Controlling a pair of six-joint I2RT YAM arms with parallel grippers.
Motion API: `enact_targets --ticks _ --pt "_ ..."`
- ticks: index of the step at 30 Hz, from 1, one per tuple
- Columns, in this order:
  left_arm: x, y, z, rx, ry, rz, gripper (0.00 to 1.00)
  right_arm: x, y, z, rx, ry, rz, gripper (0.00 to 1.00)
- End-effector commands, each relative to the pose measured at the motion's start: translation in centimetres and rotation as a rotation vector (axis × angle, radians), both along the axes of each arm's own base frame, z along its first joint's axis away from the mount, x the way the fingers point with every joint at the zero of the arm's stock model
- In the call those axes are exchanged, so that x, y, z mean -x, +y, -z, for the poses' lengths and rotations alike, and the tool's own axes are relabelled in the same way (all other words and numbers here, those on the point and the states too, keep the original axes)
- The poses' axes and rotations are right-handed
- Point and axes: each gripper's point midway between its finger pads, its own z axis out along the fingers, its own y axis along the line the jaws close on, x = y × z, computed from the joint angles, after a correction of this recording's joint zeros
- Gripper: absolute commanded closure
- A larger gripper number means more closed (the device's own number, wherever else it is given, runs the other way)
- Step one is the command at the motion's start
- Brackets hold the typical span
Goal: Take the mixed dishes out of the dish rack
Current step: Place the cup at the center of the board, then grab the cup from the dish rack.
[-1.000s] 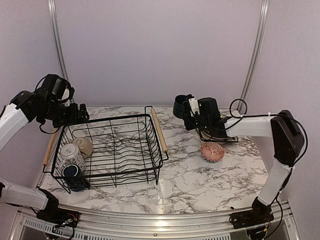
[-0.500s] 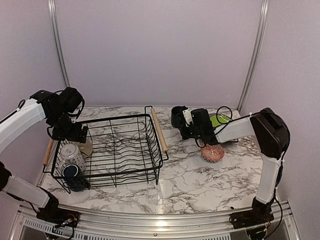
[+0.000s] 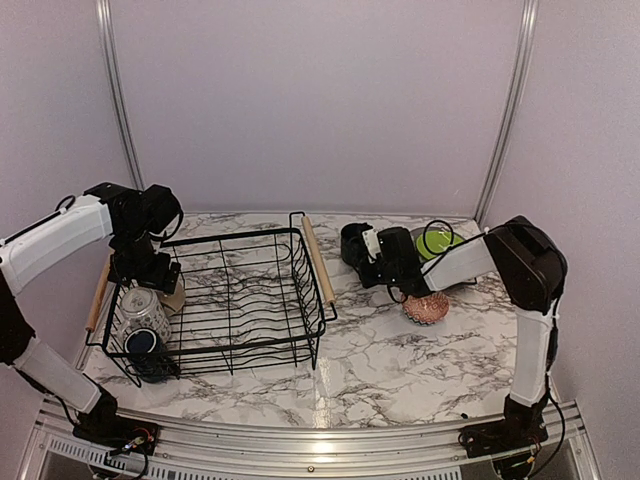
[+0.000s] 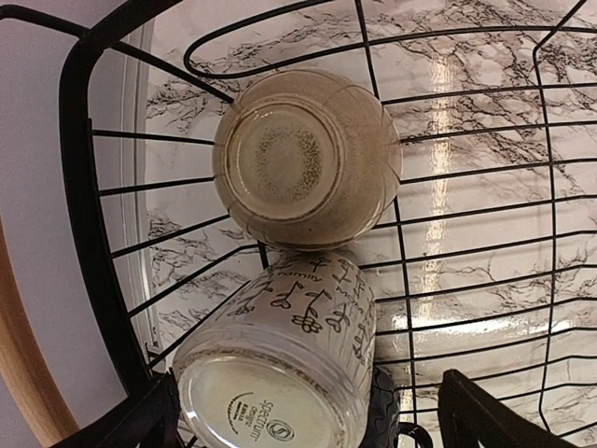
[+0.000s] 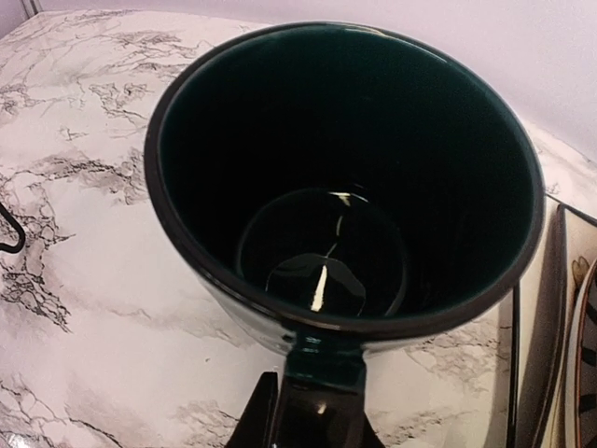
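Observation:
The black wire dish rack (image 3: 250, 300) stands on the left of the marble table. At its left end are an upside-down tan mug (image 3: 168, 292), an upside-down patterned mug (image 3: 140, 312) and a dark-blue mug (image 3: 145, 345). My left gripper (image 3: 150, 275) hangs open just above them. In the left wrist view its fingers (image 4: 485, 415) flank the patterned mug (image 4: 280, 364), with the tan mug (image 4: 308, 159) beyond. My right gripper (image 3: 375, 250) is shut on the handle of a dark mug (image 3: 353, 243), held upright low over the table (image 5: 345, 177). A reddish bowl (image 3: 427, 307) and a lime-green plate (image 3: 440, 240) lie on the right.
The rack's wooden handle (image 3: 318, 262) lies between the rack and the held mug. Plate edges (image 5: 578, 327) show at the right of the right wrist view. The right arm reaches over the bowl and plates. Grey walls close the back and sides.
My left gripper has swung down at the rack's left end, above the mugs. My right gripper has carried the dark mug left and lower.

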Motion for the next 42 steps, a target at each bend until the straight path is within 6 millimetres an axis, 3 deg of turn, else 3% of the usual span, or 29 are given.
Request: enact_targets --ticks 1,5,9,13,19,24,34,38,42 --pt "0.8 1.7 -0.3 -0.063 -0.011 -0.089 0.01 -1.4 0.5 -1.5 -0.052 -0.073 0.011 0.98" --pt "1.8 1.3 0.4 -0.009 0.011 -0.173 0.01 -1.2 0.4 -1.3 -0.051 -0.072 0.012 0.94" --pt "2.3 2.8 0.3 -0.080 -0.010 -0.262 0.01 -1.3 0.1 -1.1 -0.038 -0.069 0.024 0.90" --pt "2.0 2.8 0.6 -0.086 -0.018 -0.289 0.01 -1.2 -0.2 -0.7 -0.032 -0.065 0.034 0.86" --pt "2.0 2.5 2.3 -0.089 0.029 -0.283 0.01 -0.8 0.1 -0.5 -0.028 -0.042 0.026 0.64" --pt "2.6 2.8 3.5 -0.088 0.041 -0.303 0.01 0.2 0.3 -2.5 -0.025 -0.056 0.027 0.32" --pt "3.2 2.6 6.5 -0.020 0.046 -0.338 0.01 2.0 -0.8 -6.0 -0.018 -0.053 0.056 0.03" --pt "2.4 2.2 7.0 -0.008 0.039 -0.327 0.01 2.5 -1.2 -7.3 -0.030 -0.053 0.061 0.01" --pt "2.2 2.0 7.3 -0.004 0.045 -0.317 0.11 3.1 -1.7 -8.9 -0.037 -0.067 0.065 0.02"
